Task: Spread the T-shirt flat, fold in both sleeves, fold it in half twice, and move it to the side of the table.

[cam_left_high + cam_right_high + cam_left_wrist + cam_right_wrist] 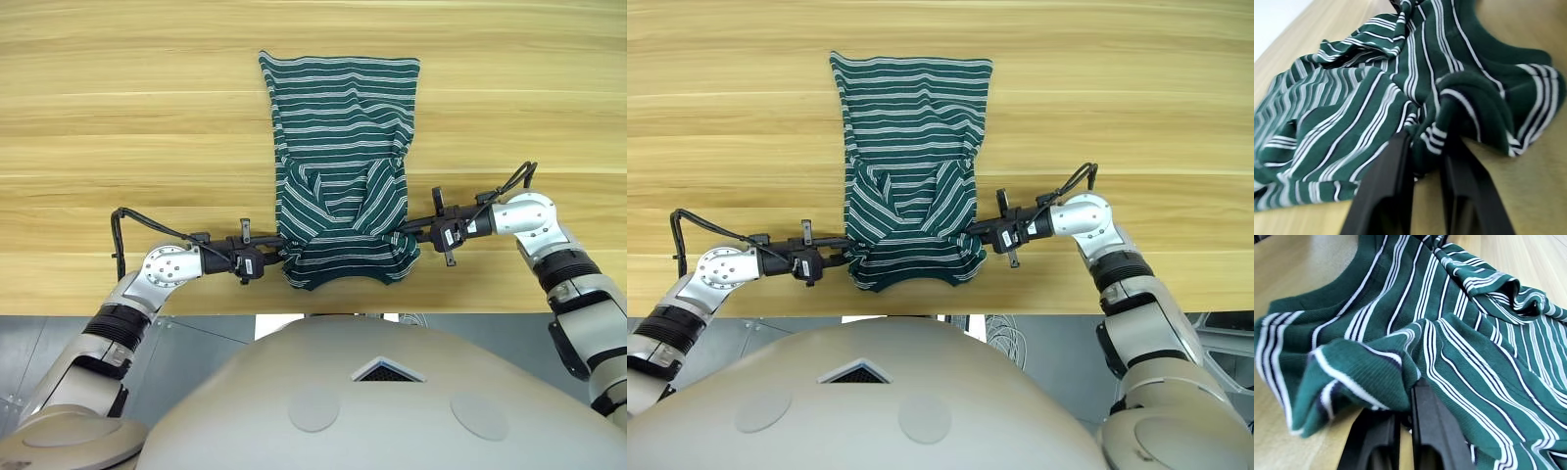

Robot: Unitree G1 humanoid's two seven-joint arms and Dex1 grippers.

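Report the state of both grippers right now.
Left gripper: closed, pinching the near left edge of the striped T-shirt.
Right gripper: closed, pinching the T-shirt's near right edge.

The work surface is a table with a light wood-grain top. The grain and the plank seams run from left to right across its full width. Lighting is even, and the shadows on the top are soft.

Past the table's near edge lies a grey floor, divided into panels by thin seams. A loose bundle of cables lies on this floor just below the near edge.

In the left wrist view, a pale, featureless area lies beyond the table edge.
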